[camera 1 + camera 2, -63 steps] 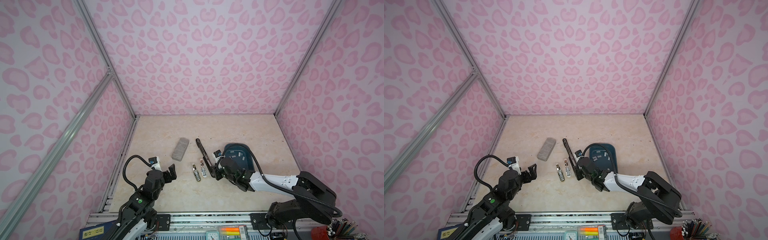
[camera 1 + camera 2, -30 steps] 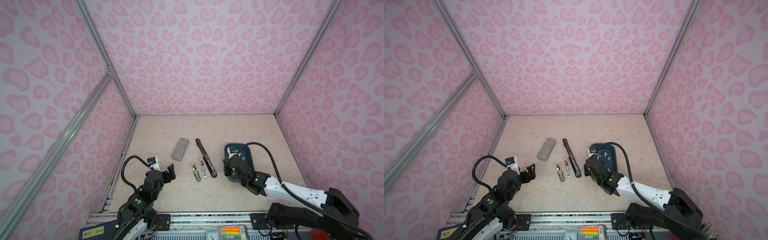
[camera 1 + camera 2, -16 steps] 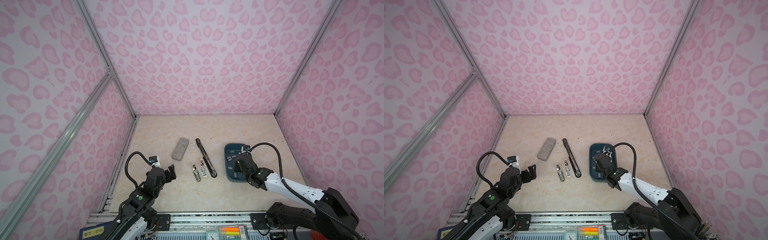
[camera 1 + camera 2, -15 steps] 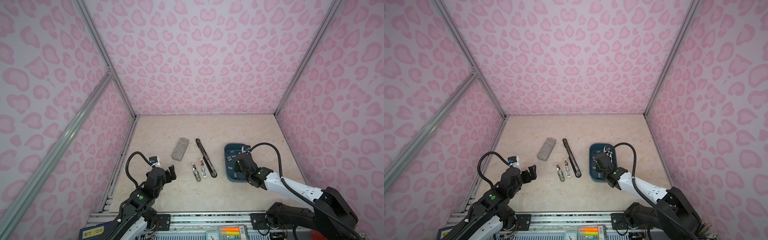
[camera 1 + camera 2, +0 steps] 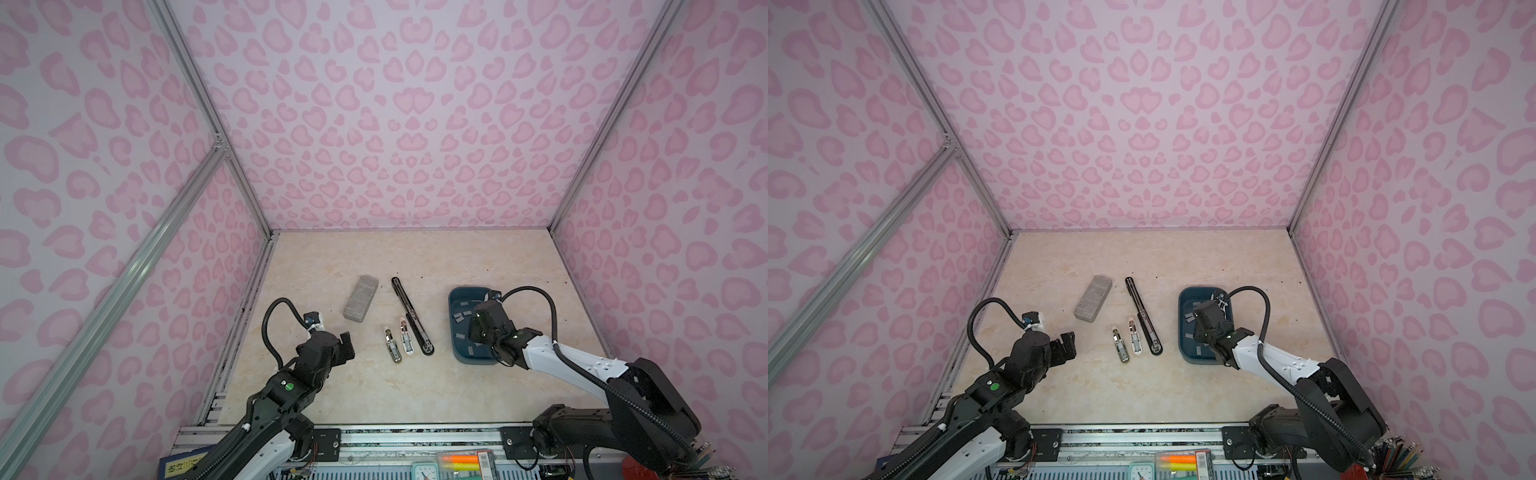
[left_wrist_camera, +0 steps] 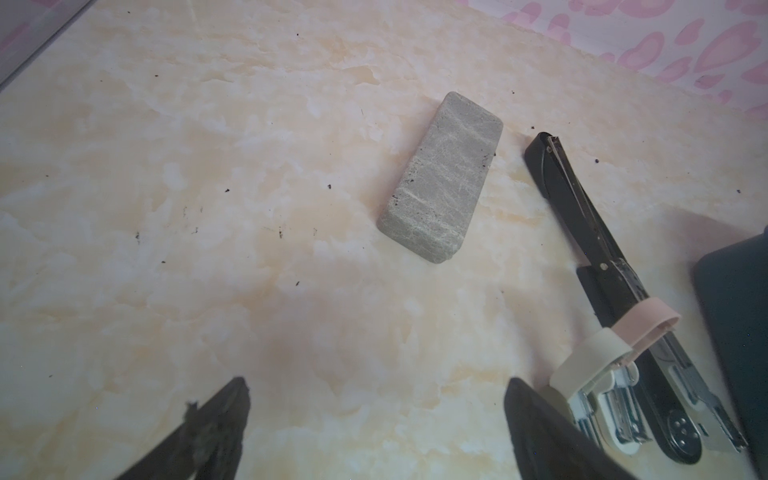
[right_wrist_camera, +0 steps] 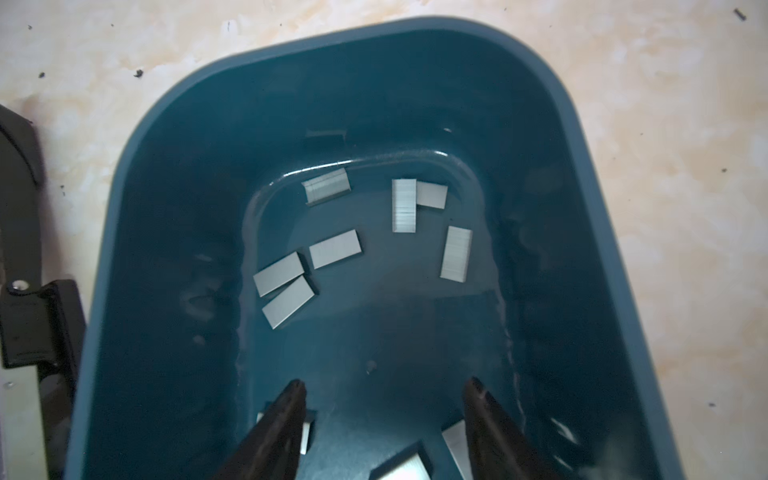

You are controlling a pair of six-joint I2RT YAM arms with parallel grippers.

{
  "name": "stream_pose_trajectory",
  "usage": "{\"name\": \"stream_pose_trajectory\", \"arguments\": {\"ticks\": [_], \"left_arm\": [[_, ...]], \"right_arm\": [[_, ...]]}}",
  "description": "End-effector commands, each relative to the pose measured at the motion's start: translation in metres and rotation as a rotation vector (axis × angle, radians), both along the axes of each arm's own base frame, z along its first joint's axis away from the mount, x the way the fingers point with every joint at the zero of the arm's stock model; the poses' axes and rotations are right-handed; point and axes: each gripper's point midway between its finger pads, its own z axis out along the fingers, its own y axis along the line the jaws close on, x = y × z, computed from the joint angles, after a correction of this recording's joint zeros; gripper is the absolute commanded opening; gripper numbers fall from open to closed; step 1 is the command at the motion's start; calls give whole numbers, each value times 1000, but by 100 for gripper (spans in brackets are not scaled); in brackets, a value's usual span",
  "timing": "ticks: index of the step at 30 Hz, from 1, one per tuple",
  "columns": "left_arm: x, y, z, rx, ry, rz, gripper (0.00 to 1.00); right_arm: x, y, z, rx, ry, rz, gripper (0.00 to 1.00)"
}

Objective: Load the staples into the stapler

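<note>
The black stapler point(image 5: 411, 316) point(image 5: 1144, 318) point(image 6: 582, 216) lies opened out flat in a long line mid-table. Several grey staples point(image 7: 334, 248) lie loose on the floor of the dark blue tray point(image 5: 452, 324) point(image 5: 1180, 328) point(image 7: 166, 208), right of the stapler. My right gripper point(image 7: 384, 384) point(image 5: 478, 332) hangs over the tray's near half, open, with nothing between its fingers; a few staple strips lie beneath and beside them. At the front left, my left gripper point(image 6: 376, 382) point(image 5: 345, 345) point(image 5: 1067, 343) stands open and empty above bare table.
A grey speckled block point(image 5: 360, 298) point(image 6: 440, 183) lies left of the stapler. Two small staplers, one metallic point(image 5: 392, 345) and one pink and white point(image 5: 406, 336) point(image 6: 598, 374), lie close along the stapler's near end. Pink patterned walls close in three sides.
My right gripper has moved right, away from the stapler's near end, to above the tray, and has opened. The left arm has barely moved.
</note>
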Motion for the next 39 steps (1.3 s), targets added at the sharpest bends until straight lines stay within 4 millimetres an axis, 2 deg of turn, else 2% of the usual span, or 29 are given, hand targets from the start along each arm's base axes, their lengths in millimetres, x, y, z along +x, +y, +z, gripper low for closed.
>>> {"name": "stream_pose_trajectory", "arguments": {"ticks": [1,10,16,21,31,35,39], "left_arm": [[4,-3,8,-18,-27,-1,97],[0,-9,13,-49,-68,-50,100],[-4,-11,18,-81,-112,-75,98],[-5,-8,22,-89,-140,-66,98],[-3,-5,20,-69,-127,-45,98],[-2,-4,18,-61,-116,-39,97],[-2,-5,17,-55,-104,-37,98]], "right_arm": [[3,4,-4,13,15,23,64],[8,17,-16,25,74,72,66],[9,18,-20,21,87,74,60],[13,18,-16,5,87,72,55],[28,21,3,26,68,67,55],[37,19,4,17,64,52,55],[50,17,0,-8,76,24,51]]}}
